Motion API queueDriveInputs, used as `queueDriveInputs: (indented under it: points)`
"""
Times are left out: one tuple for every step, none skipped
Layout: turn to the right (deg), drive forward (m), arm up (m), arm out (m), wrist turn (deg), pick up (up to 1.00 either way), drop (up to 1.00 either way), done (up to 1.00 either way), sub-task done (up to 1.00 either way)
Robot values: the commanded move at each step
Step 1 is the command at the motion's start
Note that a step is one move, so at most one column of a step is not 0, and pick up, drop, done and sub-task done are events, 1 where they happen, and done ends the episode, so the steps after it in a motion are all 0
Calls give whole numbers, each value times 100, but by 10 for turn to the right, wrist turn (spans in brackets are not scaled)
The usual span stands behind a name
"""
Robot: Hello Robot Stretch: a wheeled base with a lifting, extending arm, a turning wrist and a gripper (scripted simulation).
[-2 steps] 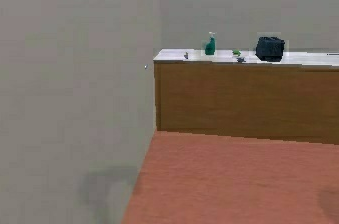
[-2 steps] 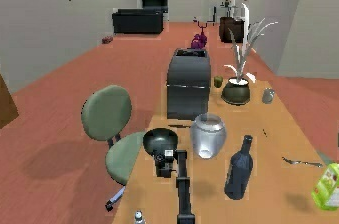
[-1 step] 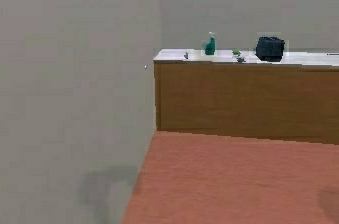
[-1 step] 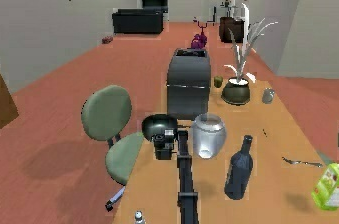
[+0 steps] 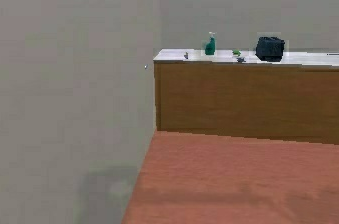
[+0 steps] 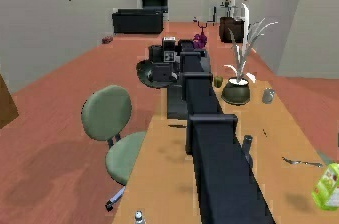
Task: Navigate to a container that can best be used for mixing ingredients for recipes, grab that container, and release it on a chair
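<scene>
Arm side view: you have the arm (image 6: 215,140) as a dark bar from the bottom edge up the middle of the frame, over a long wooden counter (image 6: 167,150). At its far end, upper middle, are the white marker squares (image 6: 169,52), with the fingers (image 6: 154,64) just left of them. A dark rounded thing (image 6: 143,70) sits at the fingers, by the counter's left edge. It is too small for you to call it a mixing container with any certainty.

Fingers' state: cannot tell. Whether they hold anything: cannot tell.

Centre left, beside the counter: a green chair (image 6: 107,110). Its seat (image 6: 129,155) is below the backrest, close to the counter's edge.

Right of the arm on the counter:
- a pale-leaved plant in a dark pot (image 6: 238,90)
- a grey cup (image 6: 268,96) just beside the plant
- a green carton (image 6: 332,187) at lower right

Forward view: the upper right shows you a white-topped counter (image 5: 257,100) with a wooden front. It carries a teal bottle (image 5: 211,44) and a dark blocky thing (image 5: 269,48), near each other. A grey wall (image 5: 57,80) takes the left and a red-brown floor (image 5: 237,180) the bottom right
</scene>
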Motion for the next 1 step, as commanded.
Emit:
queueDriveInputs:
  points:
    - [0,0,0,0,-450,0,0,0,0]
